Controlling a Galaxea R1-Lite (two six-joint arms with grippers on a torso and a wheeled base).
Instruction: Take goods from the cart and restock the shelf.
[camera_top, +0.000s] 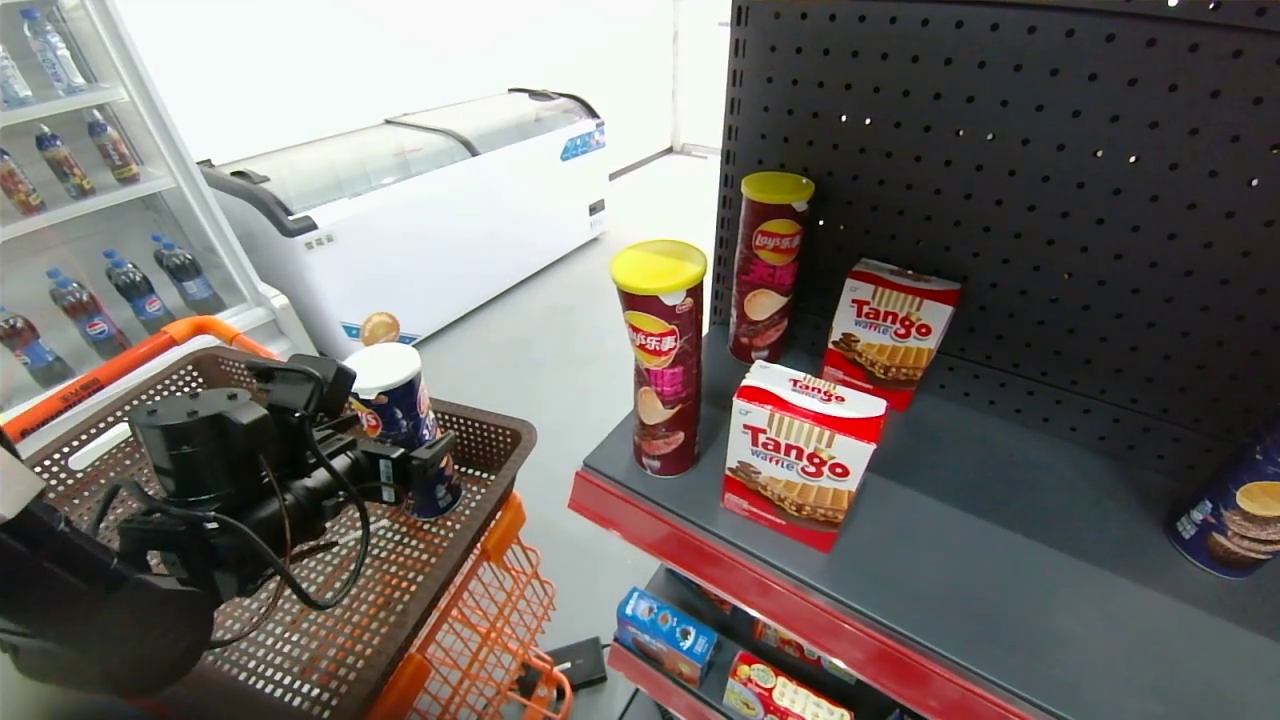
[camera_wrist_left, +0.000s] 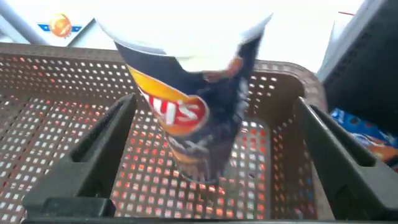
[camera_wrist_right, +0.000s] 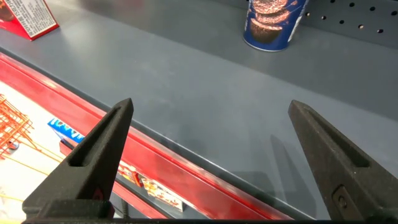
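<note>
Canister (camera_top: 405, 425), cylindrical, in perforated cart (camera_top: 487, 452)

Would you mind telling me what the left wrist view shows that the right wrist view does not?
Left wrist only: the blue can standing in the cart's brown basket, between the left gripper's open fingers and not gripped.

Right wrist only: the grey shelf top with its red front edge, a blue tub at the back, a corner of a red box, and the right gripper open above bare shelf.

Both: each shows its own gripper open, and what seems to be the same blue pack on the lower shelf.
</note>
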